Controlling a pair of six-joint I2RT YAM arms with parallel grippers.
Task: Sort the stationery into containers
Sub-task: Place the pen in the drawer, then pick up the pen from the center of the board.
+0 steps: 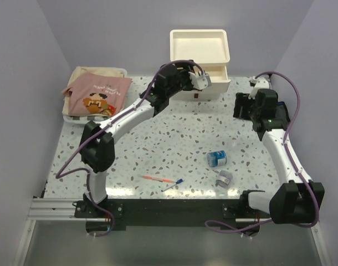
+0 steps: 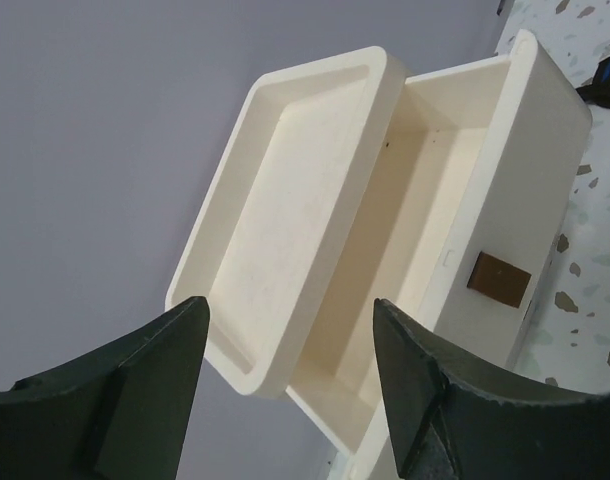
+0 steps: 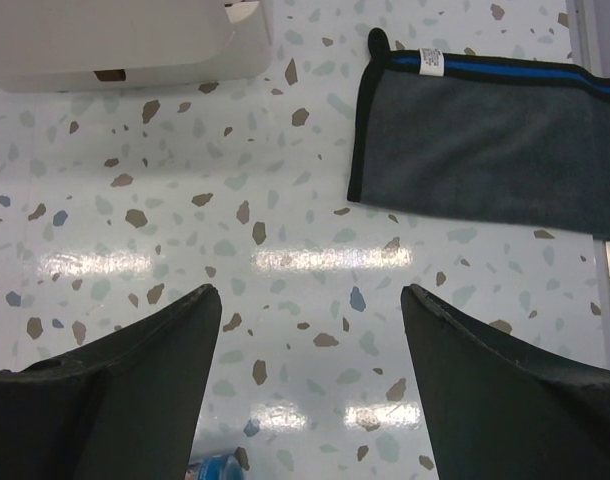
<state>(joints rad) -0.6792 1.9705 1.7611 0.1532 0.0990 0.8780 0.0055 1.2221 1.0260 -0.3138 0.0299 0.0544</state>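
Top camera first. I'd call this partway at best, because a blue roll [image 1: 217, 158], a grey roll [image 1: 224, 178], a red pen [image 1: 157, 178] and a blue pen [image 1: 174, 185] are all lying loose near the front of the tabletop [image 1: 174, 136]. I can't spot any markers anywhere, so they're either put away or just hidden. The left hand [image 1: 200, 80] is up at the white drawer unit [image 1: 199, 44] at the back, and the right hand [image 1: 242, 105] is off to its right. The left wrist camera shows what the top one can't: the top drawer [image 2: 425, 200] is pulled out, and the part I can see has nothing in it. Same goes for the tray [image 2: 285, 200] on top. That hand is wide open and holding nothing. The right wrist camera shows the dark pouch [image 3: 485, 140] lying flat near the unit, which the arm mostly covers from above. Can't tell if it's zipped. That hand is spread wide with nothing in it too, hanging over the tabletop between unit and pouch.
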